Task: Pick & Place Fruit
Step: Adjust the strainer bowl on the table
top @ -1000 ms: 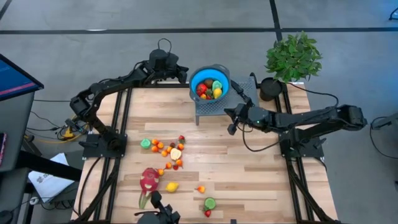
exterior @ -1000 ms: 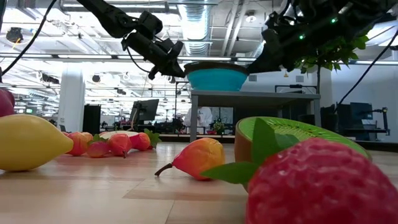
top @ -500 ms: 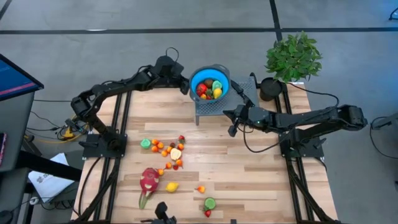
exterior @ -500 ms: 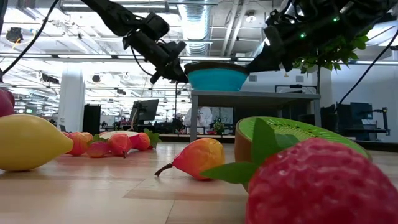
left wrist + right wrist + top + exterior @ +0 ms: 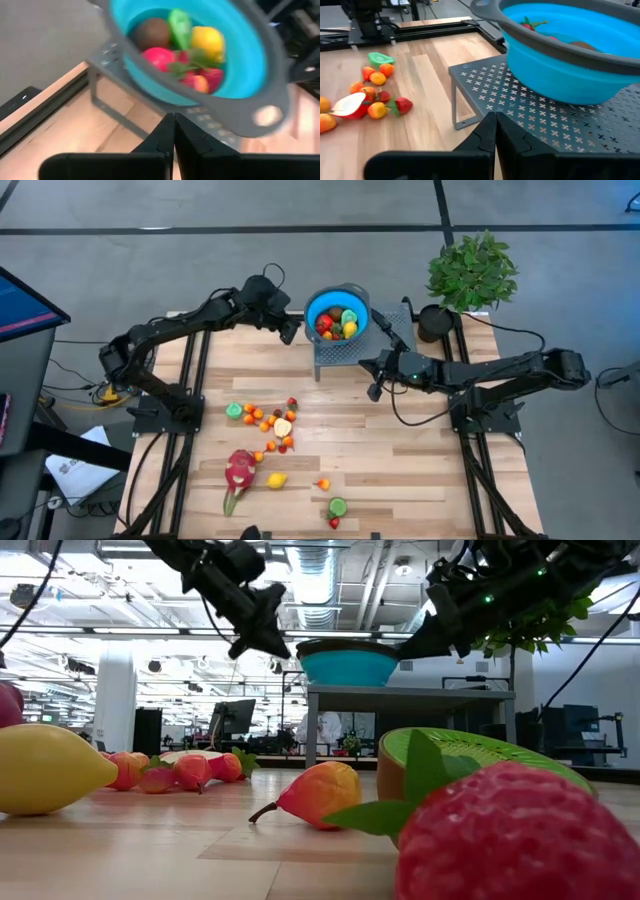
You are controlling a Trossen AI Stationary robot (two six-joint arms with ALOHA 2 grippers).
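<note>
**Both pincers clenched empty by the blue bowl**

Nearest in the low view: a red textured toy strawberry w/ green leaf, a halved green kiwi just behind it, an orange pear-like fruit mid-desk, a yellow lemon at the side. From above, a pink-red dragon fruit w/ green tips is seen beside the lemon, on the light wooden plank desk. Further in, a cluster of small orange and red fruits lies w/ a green piece at its end.

At the far edge, a round blue collapsible bowl w/ grey rim is set on a grey perforated metal stand; red, yellow, green and brown fruits are held inside it.

Left pincer: fingers pressed together, nothing gripped, raised just beside the bowl's rim. Right pincer: likewise clenched, empty, near the stand's other side, above the desk.

Beyond the corner, a leafy green potted plant is seen.
</note>
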